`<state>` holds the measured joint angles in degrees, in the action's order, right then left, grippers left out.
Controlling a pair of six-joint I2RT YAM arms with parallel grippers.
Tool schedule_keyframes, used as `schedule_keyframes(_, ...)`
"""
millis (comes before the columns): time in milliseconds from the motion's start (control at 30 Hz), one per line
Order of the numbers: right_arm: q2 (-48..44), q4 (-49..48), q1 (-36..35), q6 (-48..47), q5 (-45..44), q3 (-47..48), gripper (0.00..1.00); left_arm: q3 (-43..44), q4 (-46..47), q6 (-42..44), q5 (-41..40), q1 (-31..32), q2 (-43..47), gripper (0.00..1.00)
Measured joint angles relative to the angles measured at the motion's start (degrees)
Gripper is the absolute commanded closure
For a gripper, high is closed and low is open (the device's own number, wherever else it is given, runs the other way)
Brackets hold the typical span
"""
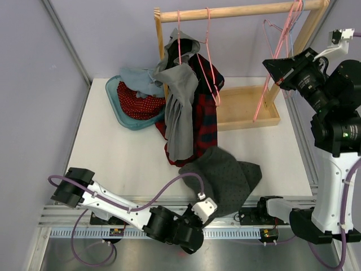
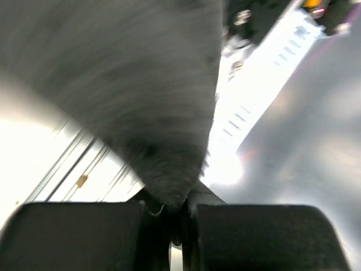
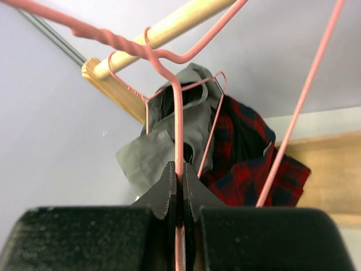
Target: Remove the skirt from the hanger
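Dark grey dotted skirt lies on white worktop, off its thin pink wire hanger (image 1: 208, 39). Left claw (image 2: 176, 206) pinches the skirt. Right claw (image 3: 179, 175) pressed shut on empty pink wire hanger (image 3: 178, 124). Whole removal is done.

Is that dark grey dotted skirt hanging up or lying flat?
Lying: the skirt is on the table's front edge, held by the left claw.

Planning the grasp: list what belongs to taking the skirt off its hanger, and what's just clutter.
Job: dark grey dotted cloth skirt; thin pink wire hanger in the right claw.
Clutter: red-and-navy tartan garment; red white-dotted garment; teal plastic tub; plain grey hanging garment.
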<state>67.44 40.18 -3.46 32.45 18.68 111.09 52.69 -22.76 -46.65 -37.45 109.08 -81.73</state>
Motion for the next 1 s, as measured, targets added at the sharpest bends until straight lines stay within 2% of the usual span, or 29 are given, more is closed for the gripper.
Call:
schedule_keyframes(300,15.41,-10.45,0.04,0.44,0.33,7.63,1.00,-4.52,0.09,-4.63,-1.42,0.00,-0.68,1.00)
schedule_keyframes(533,22.80,-16.24,0.02,2.89,3.13,6.73,1.00,-4.48,0.13,-4.90,-1.95,0.00,-3.52,1.00)
schedule_keyframes(800,19.87,-21.24,0.04,11.85,6.29,-8.02,1.00,-4.52,0.33,-5.55,-2.08,0.00,-3.58,1.00)
schedule_keyframes(1000,12.35,-20.70,0.00,15.13,8.22,-11.61,1.00,-4.90,1.70,-5.53,-2.08,0.00,-3.89,1.00)
